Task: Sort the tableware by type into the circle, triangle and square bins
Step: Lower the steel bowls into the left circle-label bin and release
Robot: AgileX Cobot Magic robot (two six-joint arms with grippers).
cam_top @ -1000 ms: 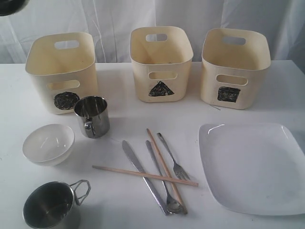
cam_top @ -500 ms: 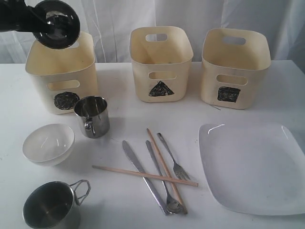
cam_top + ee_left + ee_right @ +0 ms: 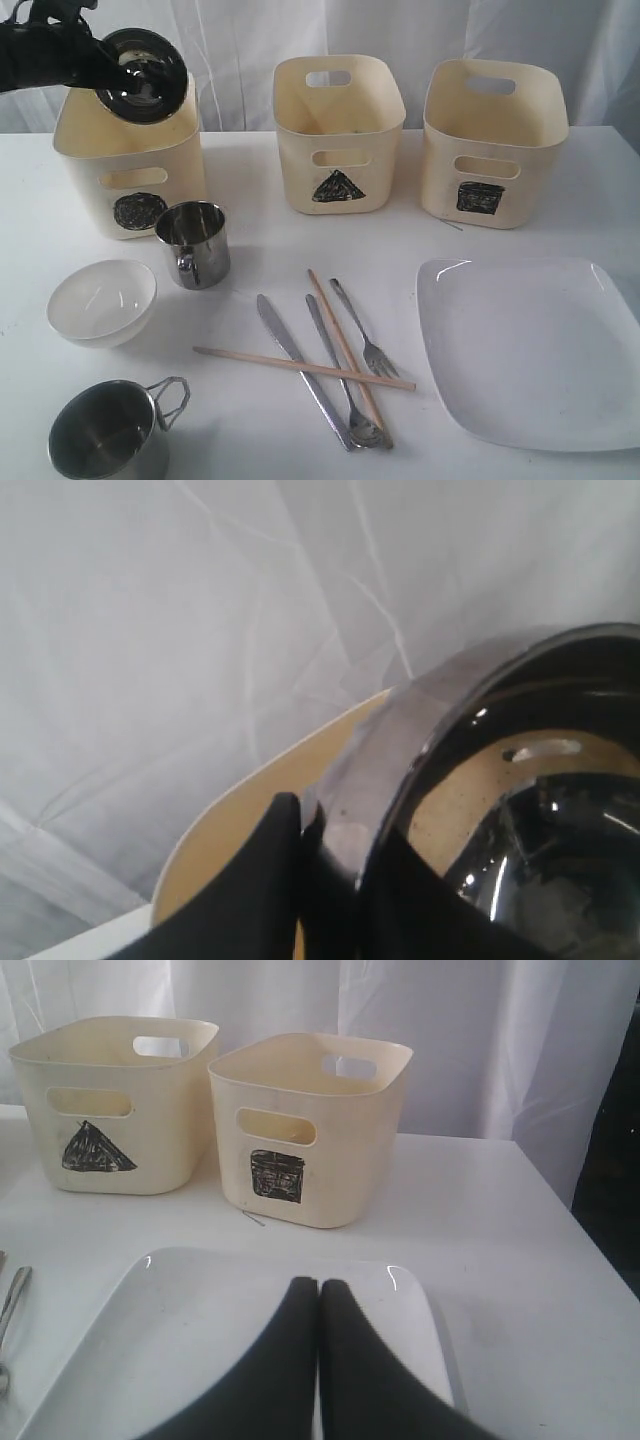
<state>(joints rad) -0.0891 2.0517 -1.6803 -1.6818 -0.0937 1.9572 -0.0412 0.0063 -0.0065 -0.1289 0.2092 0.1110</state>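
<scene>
Left tool (image 3: pixel 335 885) pinches the rim of the steel bowl (image 3: pixel 140 70). The bowl hangs tilted above the circle bin (image 3: pixel 128 170), not yet inside; how far over the mouth cannot be judged. Right tool (image 3: pixel 319 1360) is closed and empty, above the plate (image 3: pixel 530 350), well apart from the bin.

Risk: if released off-centre, the bowl could strike the bin's rim and fall onto the mug (image 3: pixel 195 243) just in front of the bin. The thin rim grip may slip.

Bin mouth is open and wide.

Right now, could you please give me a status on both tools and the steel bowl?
Left tool shut on steel bowl, tilted over circle bin. Right tool shut, empty, above square plate. Nothing blocking the bin.
</scene>
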